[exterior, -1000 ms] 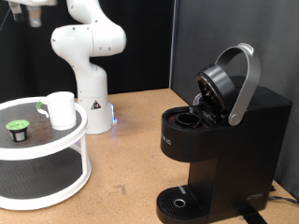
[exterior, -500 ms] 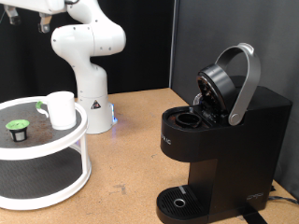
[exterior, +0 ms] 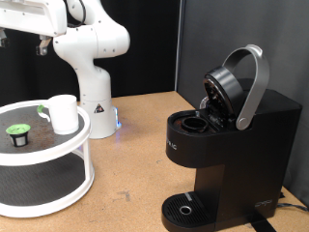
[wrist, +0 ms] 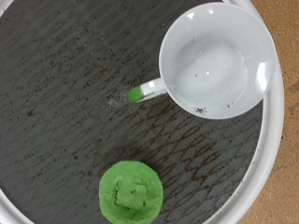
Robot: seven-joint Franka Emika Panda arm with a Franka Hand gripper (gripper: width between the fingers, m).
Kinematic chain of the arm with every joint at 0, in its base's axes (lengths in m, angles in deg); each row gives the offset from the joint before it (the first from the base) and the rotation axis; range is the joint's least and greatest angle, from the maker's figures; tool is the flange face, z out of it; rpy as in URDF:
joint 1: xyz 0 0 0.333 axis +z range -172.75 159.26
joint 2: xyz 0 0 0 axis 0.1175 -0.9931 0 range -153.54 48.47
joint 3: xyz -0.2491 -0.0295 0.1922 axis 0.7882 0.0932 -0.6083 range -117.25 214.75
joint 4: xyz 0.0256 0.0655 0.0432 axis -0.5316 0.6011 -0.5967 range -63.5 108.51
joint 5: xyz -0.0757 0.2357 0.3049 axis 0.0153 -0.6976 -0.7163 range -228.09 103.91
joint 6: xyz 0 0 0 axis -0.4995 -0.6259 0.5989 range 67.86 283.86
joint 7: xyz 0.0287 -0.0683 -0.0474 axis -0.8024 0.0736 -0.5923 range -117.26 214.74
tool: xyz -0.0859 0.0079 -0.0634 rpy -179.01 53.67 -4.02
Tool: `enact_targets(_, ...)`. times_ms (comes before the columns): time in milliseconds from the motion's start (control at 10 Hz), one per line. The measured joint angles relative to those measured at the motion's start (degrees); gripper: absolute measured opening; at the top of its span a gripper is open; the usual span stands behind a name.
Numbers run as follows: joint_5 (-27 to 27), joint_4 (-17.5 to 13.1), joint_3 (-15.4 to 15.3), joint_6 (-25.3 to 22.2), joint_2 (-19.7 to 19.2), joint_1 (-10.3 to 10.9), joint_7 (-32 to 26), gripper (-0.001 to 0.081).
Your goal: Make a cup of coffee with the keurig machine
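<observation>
Keurig machine sits at the exterior view's right, lid handle thrown up and back, pod chamber gaping. Judging by that, it's prepped to take a pod; drip tray at its foot has nothing on it yet.

White two-tier stand at the exterior view's left is the staging spot, w/ both items parked on the top tier.

The cup stands upright there, mouth up, looks empty in the wrist view.

Green-topped pod sits near it, not touching, also untouched.

Gripper hangs high above the stand, at the exterior view's top left, camera staring straight down on cup and pod. Finger spread: can't tell, tips barely show. Nothing seen btw them.
</observation>
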Motion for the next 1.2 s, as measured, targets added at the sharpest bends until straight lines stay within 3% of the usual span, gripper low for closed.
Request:
enact_targets(300,-0.28,2.01,2.87,5.56,0.97,0.08,-5.16,0.0807)
enact_targets(600,0.27,6.88,6.45,13.06,0.18,-0.05,-5.13,0.0807)
enact_targets(800,2.59,9.69,7.23,16.94,-2.65,-0.41,-2.43,0.0807)
enact_targets(900,3.42,10.06,7.07,18.55,-4.78,-0.75,-0.56,0.0807)
enact_targets(1000,3.24,10.06,7.18,18.54,-4.52,-0.7,-1.04,0.0807)
enact_targets(1200,2.89,10.38,8.6,19.92,-3.5,-0.46,-5.66,0.0807)
